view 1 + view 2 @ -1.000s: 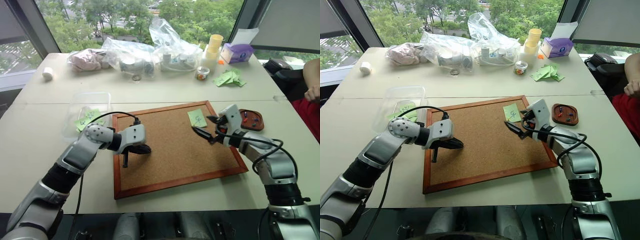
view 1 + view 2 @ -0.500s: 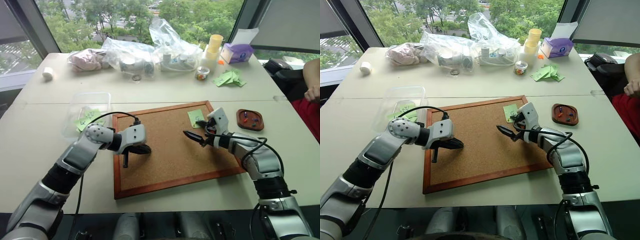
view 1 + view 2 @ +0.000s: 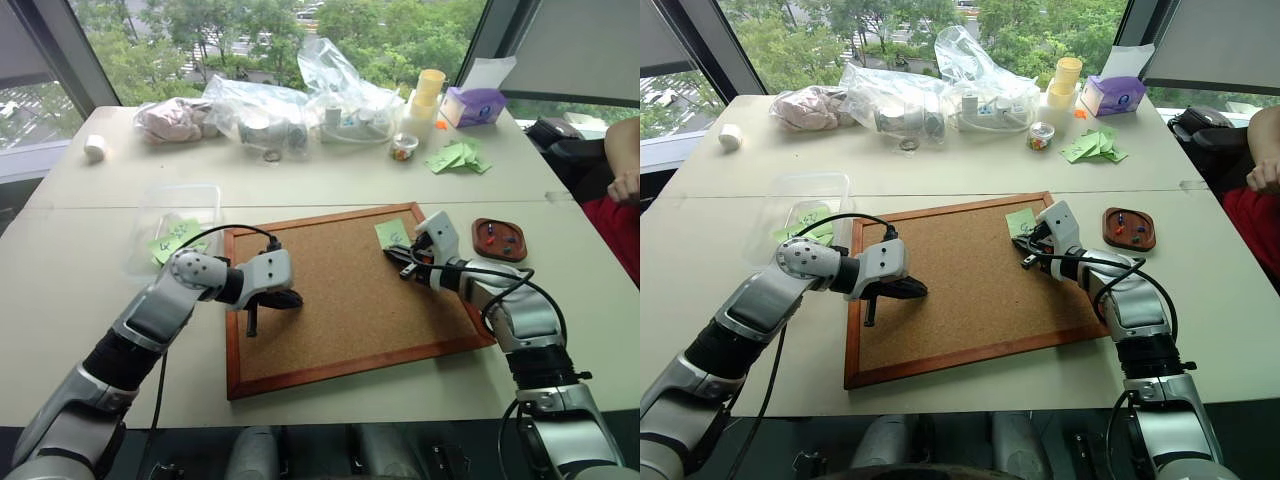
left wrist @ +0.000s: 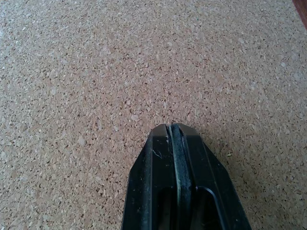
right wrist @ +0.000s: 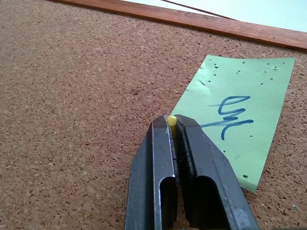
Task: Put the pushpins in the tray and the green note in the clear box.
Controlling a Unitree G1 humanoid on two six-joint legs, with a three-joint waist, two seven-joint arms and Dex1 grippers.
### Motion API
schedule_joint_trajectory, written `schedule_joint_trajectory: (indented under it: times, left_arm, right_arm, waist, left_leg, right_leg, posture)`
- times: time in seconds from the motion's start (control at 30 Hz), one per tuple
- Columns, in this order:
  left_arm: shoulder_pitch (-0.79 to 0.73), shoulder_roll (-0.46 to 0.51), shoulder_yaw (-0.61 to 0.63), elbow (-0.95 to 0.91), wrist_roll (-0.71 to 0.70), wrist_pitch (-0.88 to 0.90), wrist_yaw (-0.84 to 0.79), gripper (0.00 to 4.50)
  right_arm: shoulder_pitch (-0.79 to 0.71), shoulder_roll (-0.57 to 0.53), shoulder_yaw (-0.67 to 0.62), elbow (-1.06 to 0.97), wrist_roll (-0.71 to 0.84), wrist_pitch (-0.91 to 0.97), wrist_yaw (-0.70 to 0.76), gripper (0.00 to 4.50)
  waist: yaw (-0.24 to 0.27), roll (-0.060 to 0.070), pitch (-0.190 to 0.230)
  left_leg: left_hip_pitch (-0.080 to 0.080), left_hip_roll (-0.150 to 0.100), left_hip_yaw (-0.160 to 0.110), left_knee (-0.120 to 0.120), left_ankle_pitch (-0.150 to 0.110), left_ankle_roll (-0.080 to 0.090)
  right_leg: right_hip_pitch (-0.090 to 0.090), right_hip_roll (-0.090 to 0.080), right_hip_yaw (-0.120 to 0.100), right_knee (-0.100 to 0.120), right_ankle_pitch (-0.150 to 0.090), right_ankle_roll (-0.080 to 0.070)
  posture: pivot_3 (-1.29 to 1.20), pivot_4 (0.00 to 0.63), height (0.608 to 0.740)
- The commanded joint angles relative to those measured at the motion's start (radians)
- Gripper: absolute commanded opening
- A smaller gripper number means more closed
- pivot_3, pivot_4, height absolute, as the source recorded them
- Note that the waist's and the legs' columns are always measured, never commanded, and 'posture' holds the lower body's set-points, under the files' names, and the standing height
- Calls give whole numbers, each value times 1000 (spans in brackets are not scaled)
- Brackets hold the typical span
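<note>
A green note [image 5: 240, 124] with blue handwriting lies at the far right corner of the cork board [image 3: 340, 310]. My right gripper [image 5: 171, 120] rests at the note's near edge, shut on a tiny yellow pushpin head [image 5: 171, 120] that peeks out between the tips. The small brown tray [image 3: 500, 238] sits just right of the board with red and blue pushpins [image 3: 507, 238] in it. The clear box [image 3: 175, 230] stands left of the board and holds green notes. My left gripper [image 4: 172, 127] hovers shut over bare cork on the board's left part, holding nothing.
Clear plastic bags [image 3: 300, 105], stacked yellow cups [image 3: 428, 95], a purple tissue box [image 3: 477, 103] and a bunch of green notes [image 3: 460, 157] line the table's far side. A white roll [image 3: 95, 147] sits far left. A person's arm [image 3: 625, 170] shows at the right edge.
My right gripper went from wide open to shut, settling at the green note's edge on the yellow pin. The left arm stayed still.
</note>
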Motion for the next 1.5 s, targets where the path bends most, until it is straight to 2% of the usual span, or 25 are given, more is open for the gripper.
schedule_joint_trajectory:
  times: [0.03, 0.17, 0.3, 0.43, 0.6, 0.7, 0.77, 0.9, 0.93, 1.03, 1.13, 1.23, 1.33, 1.5]
  left_arm:
    - [14, 13, -3, -27, 3, 0, -8, 0]
    - [33, 55, -35, -27, 34, -13, -36, 0]
    - [44, 82, -64, -22, 61, -42, -56, 0]
    - [37, 66, -62, -6, 60, -58, -48, 0]
    - [-30, -60, 109, -32, -153, 112, -6, 0]
    - [-99, -123, 224, -32, -290, 253, 30, 1066]
    - [-127, -141, 264, -30, -345, 302, 43, 1994]
    - [-210, -203, 376, 6, -485, 430, 113, 4158]
    - [-228, -224, 401, 20, -511, 460, 142, 4468]
    - [-280, -329, 446, 95, -526, 534, 303, 4468]
    - [-371, -516, 578, 251, -597, 679, 536, 4468]
    - [-428, -614, 675, 379, -632, 721, 656, 4468]
    - [-475, -665, 730, 495, -666, 727, 699, 4468]
    - [-539, -696, 745, 676, -645, 638, 700, 4468]
  right_arm:
    - [17, 19, -10, -43, -4, -74, -4, 126]
    - [23, 30, -100, -109, 53, -101, -22, 126]
    - [30, 30, -126, -138, 72, -86, -34, 126]
    - [38, 29, -133, -156, 77, -80, -41, 126]
    - [58, 10, -137, -235, 83, -58, -44, 126]
    - [64, -12, -137, -294, 84, -39, -37, 0]
    - [65, -27, -138, -318, 87, -30, -33, 0]
    - [57, -69, -146, -370, 95, -19, -21, 0]
    - [53, -77, -147, -381, 96, -17, -20, 0]
    - [47, -91, -144, -406, 100, -12, -19, 0]
    - [35, -97, -135, -428, 100, -5, -22, 0]
    - [25, -93, -130, -434, 98, -1, -28, 0]
    - [16, -89, -122, -435, 93, -3, -34, 0]
    - [10, -87, -115, -455, 92, 1, -42, 0]
  waist:
    - [0, 0, 0]
    - [-3, 0, 0]
    - [-4, 0, 0]
    - [-4, 0, 0]
    - [6, 0, 0]
    - [12, -2, 1]
    - [12, -1, 1]
    - [5, -1, 1]
    - [4, -1, 1]
    - [6, -2, 1]
    - [13, -2, 1]
    - [20, -2, 1]
    - [19, -2, 2]
    - [23, -2, 2]
  left_leg:
    - [0, 0, 0, 0, 0, 0]
    - [0, 0, 0, 0, 0, 0]
    - [0, 1, 0, 0, 0, 0]
    - [1, 1, 1, -1, 0, 0]
    - [-1, 0, 0, 0, 0, 0]
    - [-2, 0, -1, 2, 0, 0]
    - [-2, 0, -1, 2, 0, 0]
    - [-2, 0, -1, 2, 0, 0]
    - [-2, 0, -2, 2, 0, 0]
    - [-2, 0, -2, 2, 0, 0]
    - [-2, -1, -2, 2, 0, 0]
    - [-2, -1, -2, 3, 0, 1]
    - [-2, -1, -2, 2, 0, 0]
    - [-2, -1, -2, 2, 0, 0]
  right_leg:
    - [0, 0, 0, 0, 0, 0]
    - [0, 0, 0, 0, 0, 0]
    - [-1, 1, 0, 0, 0, 0]
    - [0, 1, 0, 0, 0, 0]
    - [0, 0, 0, 0, 0, 0]
    - [-1, -1, 0, 0, 0, 0]
    - [-1, 0, -1, 0, 0, 0]
    - [-1, 0, -1, 0, 0, 0]
    - [-1, 0, -1, 0, 0, 0]
    - [0, -1, -1, 0, 0, 0]
    - [0, -1, -1, 0, 0, 0]
    - [0, -1, -1, 0, 0, 1]
    - [-1, 0, -1, 0, 0, 1]
    - [-1, 0, -1, 0, 0, 1]
  posture:
    - [0, 150, 738]
    - [0, 150, 738]
    - [0, 150, 738]
    - [0, 150, 738]
    - [0, 150, 738]
    - [0, 150, 738]
    - [0, 150, 738]
    - [0, 150, 738]
    - [0, 150, 738]
    - [0, 150, 738]
    - [0, 150, 738]
    - [0, 150, 738]
    - [0, 150, 738]
    - [0, 150, 738]
